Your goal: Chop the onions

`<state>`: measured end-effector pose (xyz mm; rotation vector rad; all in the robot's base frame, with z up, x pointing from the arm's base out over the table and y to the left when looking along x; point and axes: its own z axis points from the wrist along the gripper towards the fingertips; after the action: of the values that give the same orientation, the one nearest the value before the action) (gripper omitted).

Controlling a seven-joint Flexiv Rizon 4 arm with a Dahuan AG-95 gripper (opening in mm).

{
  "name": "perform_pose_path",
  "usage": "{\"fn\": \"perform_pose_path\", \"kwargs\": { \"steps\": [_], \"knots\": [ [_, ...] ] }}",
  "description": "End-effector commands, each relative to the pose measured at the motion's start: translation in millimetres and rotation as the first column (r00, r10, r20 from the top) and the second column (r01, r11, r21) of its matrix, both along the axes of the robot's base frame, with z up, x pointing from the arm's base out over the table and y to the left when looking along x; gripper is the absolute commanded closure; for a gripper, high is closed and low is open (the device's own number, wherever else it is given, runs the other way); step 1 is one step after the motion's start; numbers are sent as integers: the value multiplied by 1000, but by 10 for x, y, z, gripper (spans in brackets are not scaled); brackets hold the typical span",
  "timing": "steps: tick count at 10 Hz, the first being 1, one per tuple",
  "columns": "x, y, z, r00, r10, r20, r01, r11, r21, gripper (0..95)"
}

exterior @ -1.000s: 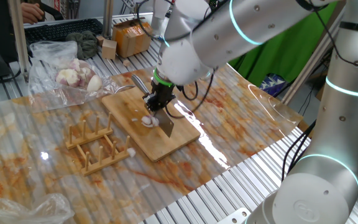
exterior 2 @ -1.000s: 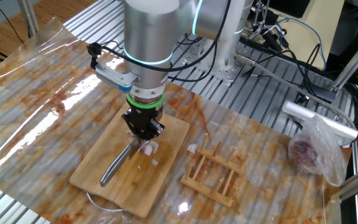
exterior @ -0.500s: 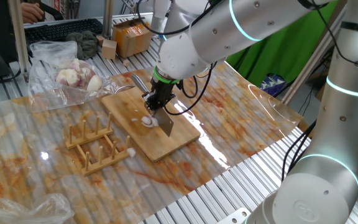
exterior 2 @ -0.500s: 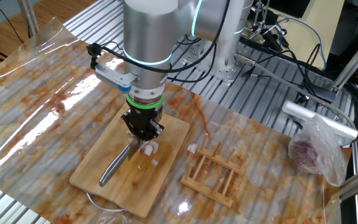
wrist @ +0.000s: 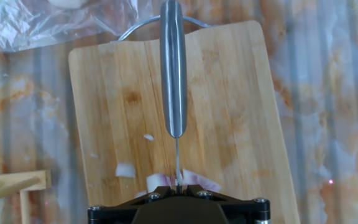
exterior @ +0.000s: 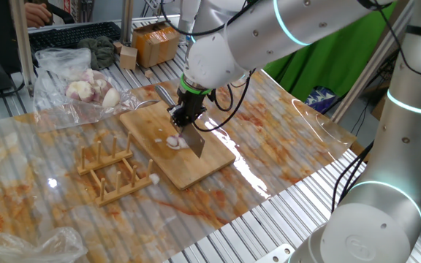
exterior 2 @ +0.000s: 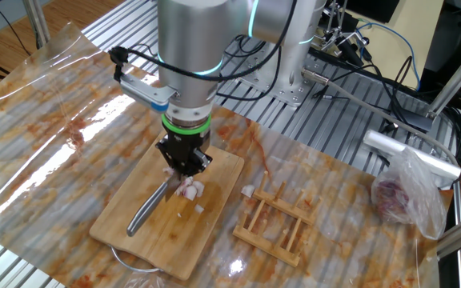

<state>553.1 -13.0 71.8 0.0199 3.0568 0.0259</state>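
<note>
We see the gripper (exterior 2: 183, 164) pointing straight down, its jaws pressed together on a steel knife (wrist: 173, 74) with a smooth rounded handle; the flat blade (exterior: 195, 144) hangs edge-down over a pale bamboo board (wrist: 235, 112) with a wire loop at one end. The onions (exterior 2: 188, 189), glossy white-pink pieces, lie on the board right under the blade, with a few small bits (wrist: 125, 170) scattered just beside them. Whether the edge touches them we cannot tell. A slotted wooden rack (exterior: 112, 169) sits near the board's long side; the board's handle end offers bare wood.
</note>
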Motion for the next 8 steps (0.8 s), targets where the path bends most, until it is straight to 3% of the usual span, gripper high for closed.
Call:
{"fn": "perform_pose_path", "kwargs": {
  "steps": [1,5,8],
  "knots": [
    [-7,-8,60,1000,-1,-6,1,1000,-8,950],
    [-18,-35,126,1000,25,-3,-25,999,-35,950],
    [-18,-37,126,1000,30,-4,-30,999,-33,950]
  ]
}}
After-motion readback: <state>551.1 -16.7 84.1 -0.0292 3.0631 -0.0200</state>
